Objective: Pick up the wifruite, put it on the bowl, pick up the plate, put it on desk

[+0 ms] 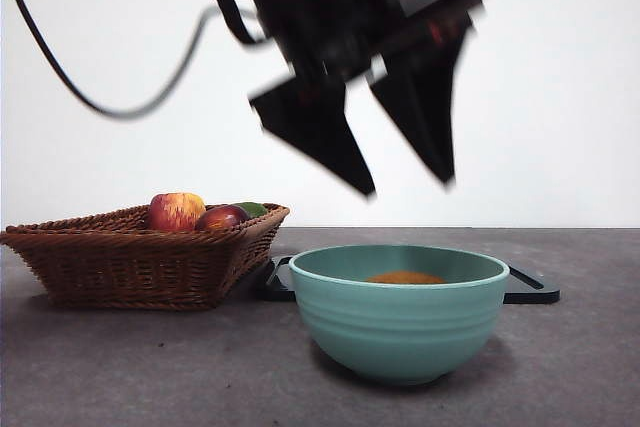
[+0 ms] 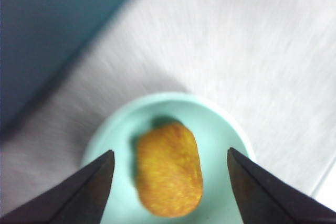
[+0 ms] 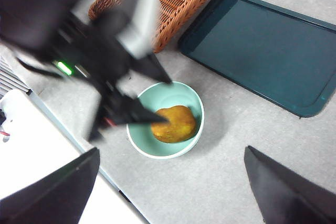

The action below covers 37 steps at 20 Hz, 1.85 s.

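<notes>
The wifruite [image 2: 169, 176], an oval brown-orange fruit, lies inside the teal bowl [image 1: 400, 332]; only its top [image 1: 404, 277] shows over the rim in the front view. My left gripper [image 1: 405, 187] hangs open right above the bowl, blurred by motion, its jaws apart on either side of the fruit and holding nothing. In the right wrist view the left gripper [image 3: 168, 100] crosses over the bowl [image 3: 142, 142] and wifruite [image 3: 173, 124]. High over the desk [image 1: 580, 367], my right gripper [image 3: 172, 149] stands open and empty. The plate is behind the bowl.
A brown wicker basket [image 1: 130, 257] stands left of the bowl with a red-and-yellow apple [image 1: 176, 211] and a dark red fruit [image 1: 222, 217] in it. The plate, a flat black tray [image 3: 262, 51], lies behind the bowl, beside the basket.
</notes>
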{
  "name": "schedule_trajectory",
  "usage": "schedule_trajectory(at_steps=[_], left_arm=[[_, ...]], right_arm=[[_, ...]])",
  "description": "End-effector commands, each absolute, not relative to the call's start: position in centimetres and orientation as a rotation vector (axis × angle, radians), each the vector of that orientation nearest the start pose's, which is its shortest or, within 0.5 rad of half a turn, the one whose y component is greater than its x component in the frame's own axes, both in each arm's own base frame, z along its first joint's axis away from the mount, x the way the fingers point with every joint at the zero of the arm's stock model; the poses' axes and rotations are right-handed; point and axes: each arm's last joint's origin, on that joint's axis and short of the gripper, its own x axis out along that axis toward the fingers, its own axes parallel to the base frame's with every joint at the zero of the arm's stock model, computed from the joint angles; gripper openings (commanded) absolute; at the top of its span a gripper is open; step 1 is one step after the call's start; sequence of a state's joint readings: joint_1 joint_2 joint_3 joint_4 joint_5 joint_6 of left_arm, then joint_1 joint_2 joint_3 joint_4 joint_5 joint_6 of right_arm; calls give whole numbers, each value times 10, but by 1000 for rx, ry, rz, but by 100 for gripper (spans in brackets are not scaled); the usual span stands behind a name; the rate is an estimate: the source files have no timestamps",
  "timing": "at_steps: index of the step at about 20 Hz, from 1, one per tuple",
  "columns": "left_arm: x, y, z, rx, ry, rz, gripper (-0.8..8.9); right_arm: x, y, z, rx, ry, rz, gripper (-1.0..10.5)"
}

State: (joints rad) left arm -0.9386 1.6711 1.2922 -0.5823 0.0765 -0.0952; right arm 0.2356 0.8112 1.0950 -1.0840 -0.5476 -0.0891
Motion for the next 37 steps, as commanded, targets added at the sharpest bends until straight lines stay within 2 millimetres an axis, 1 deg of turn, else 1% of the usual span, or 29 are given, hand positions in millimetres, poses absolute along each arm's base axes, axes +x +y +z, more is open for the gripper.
schedule_trajectory(at_steps=[1,3,4,7,9,11,12,14,17,19,21,23,26,29,32,34,37], left_arm=[[206,-271,288,273,847,-884,346],[205,-249,316,211,770,-859,345],[205,-235,330,175,731,-838,345],[204,-195,362,90,634,-770,345],[202,-169,376,40,615,-757,345],[198,-144,382,3,616,-716,345],[195,-134,381,-8,616,-691,345],[186,-115,374,-35,616,-668,345],[169,-96,352,-76,642,-685,345],[154,-88,334,-99,670,-727,345],[141,-84,320,-125,704,-811,344],[131,-81,308,-126,756,-839,344],[125,-78,302,-96,825,-865,344],[123,-78,302,-100,835,-900,344],[123,-78,302,-99,834,-900,343],[123,-78,302,-100,835,-900,344],[123,-78,302,-100,835,-900,344]], right_arm=[[114,44,360,49,757,781,440],[114,44,360,49,757,781,440],[114,44,360,49,757,781,440],[114,44,360,49,757,781,441],[114,44,360,49,757,781,440],[114,44,360,49,757,781,441],[114,44,360,49,757,781,440],[114,44,360,49,757,781,440],[114,44,360,48,758,780,440],[114,44,360,49,758,780,440],[114,44,360,49,759,781,440],[114,44,359,49,761,780,440],[114,44,359,50,763,780,440],[114,44,359,54,768,778,441],[114,44,356,71,793,771,440],[116,44,345,110,843,753,440],[124,47,315,183,930,718,440]])
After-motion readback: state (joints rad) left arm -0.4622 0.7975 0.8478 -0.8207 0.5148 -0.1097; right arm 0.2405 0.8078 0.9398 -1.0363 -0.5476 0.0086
